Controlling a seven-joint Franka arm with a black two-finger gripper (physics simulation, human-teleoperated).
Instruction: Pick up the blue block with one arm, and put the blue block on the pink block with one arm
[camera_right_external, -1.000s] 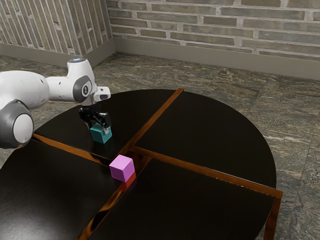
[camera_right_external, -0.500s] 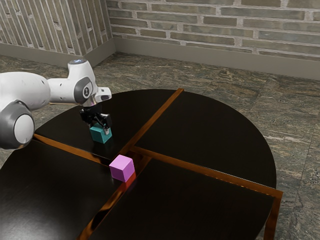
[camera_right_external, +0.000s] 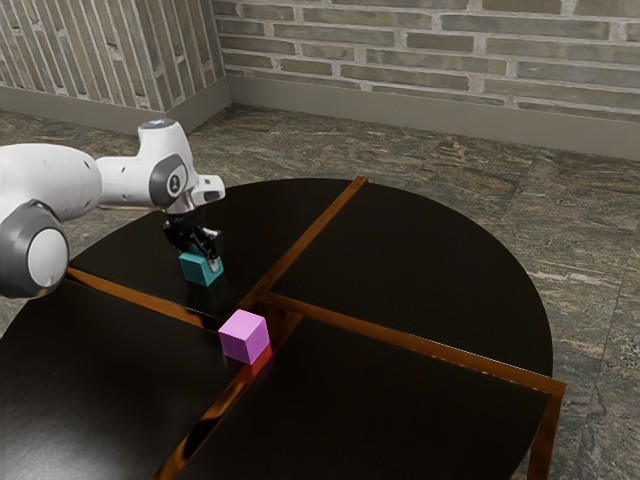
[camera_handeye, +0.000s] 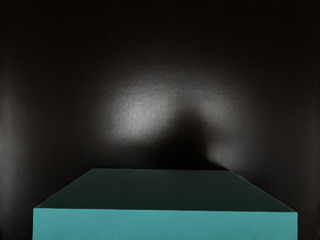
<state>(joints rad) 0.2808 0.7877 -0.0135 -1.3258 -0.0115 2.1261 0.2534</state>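
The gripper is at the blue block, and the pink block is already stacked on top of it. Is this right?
Not quite. The exterior view shows the gripper at the blue block, but the pink block sits apart from it on the table.

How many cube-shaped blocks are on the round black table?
2. The teal-blue cube block sits directly under the black gripper; the pink cube block stands apart from it, near the middle of the round black table. None seems hidden.
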